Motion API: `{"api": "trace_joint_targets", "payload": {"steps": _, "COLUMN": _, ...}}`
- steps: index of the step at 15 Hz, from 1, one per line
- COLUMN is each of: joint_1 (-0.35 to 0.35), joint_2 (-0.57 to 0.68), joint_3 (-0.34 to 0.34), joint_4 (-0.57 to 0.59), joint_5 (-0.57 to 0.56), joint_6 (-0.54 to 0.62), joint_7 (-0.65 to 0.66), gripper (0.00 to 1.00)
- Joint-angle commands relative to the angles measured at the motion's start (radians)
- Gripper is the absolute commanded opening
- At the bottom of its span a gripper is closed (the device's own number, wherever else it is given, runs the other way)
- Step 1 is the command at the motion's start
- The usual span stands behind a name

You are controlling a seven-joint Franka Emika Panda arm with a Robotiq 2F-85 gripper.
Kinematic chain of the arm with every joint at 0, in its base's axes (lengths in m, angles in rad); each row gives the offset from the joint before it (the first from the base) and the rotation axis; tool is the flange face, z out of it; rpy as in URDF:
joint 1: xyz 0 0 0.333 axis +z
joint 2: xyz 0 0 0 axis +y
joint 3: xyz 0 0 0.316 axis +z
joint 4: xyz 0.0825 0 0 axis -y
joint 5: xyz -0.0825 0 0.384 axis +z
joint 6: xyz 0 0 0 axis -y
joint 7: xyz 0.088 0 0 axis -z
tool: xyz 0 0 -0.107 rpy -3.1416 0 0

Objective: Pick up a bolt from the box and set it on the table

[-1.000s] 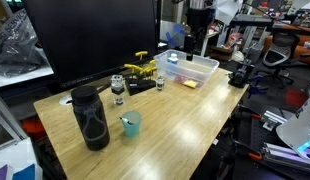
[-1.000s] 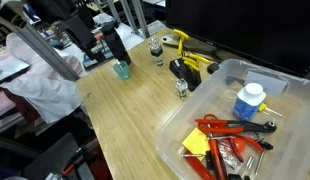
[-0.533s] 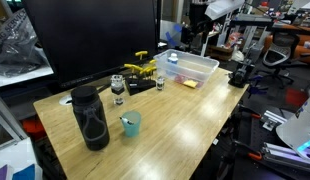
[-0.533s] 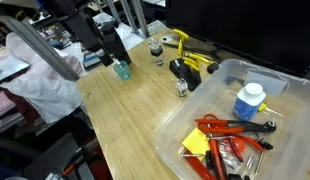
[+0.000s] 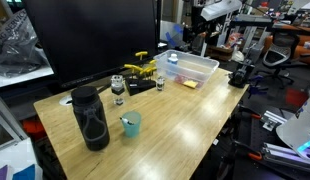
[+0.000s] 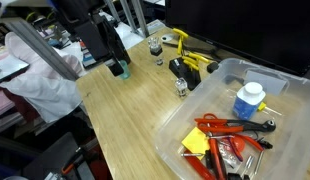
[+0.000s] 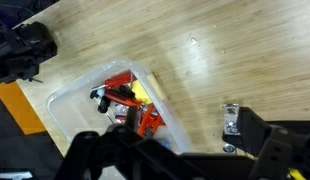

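In an exterior view the worktop (image 5: 185, 112) lies lengthwise, farther off; in an exterior view the box (image 6: 195, 110) sits close; the wrist view looks down on both

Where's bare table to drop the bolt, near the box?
Free: the wide strip of table between box and teal cup, out to the table's edge. Crowded: jars and yellow tool beside the box.
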Motion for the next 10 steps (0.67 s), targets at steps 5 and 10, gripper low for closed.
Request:
{"api": "trace_joint_targets", "payload": {"steps": 5, "joint_1": -0.011, "joint_2": 0.061, "joint_3": -0.047, "joint_4": 0.025, "joint_5": 0.064, "joint_6": 0.006, "joint_7": 0.110, "gripper": 1.00}}
{"api": "trace_joint_targets", "payload": {"steps": 10, "joint_1": -0.030, "joint_2": 0.164, "joint_3": -0.124, "joint_4": 0.041, "joint_5": 0.103, "joint_6": 0.080, "joint_7": 0.267, "gripper": 1.00}}
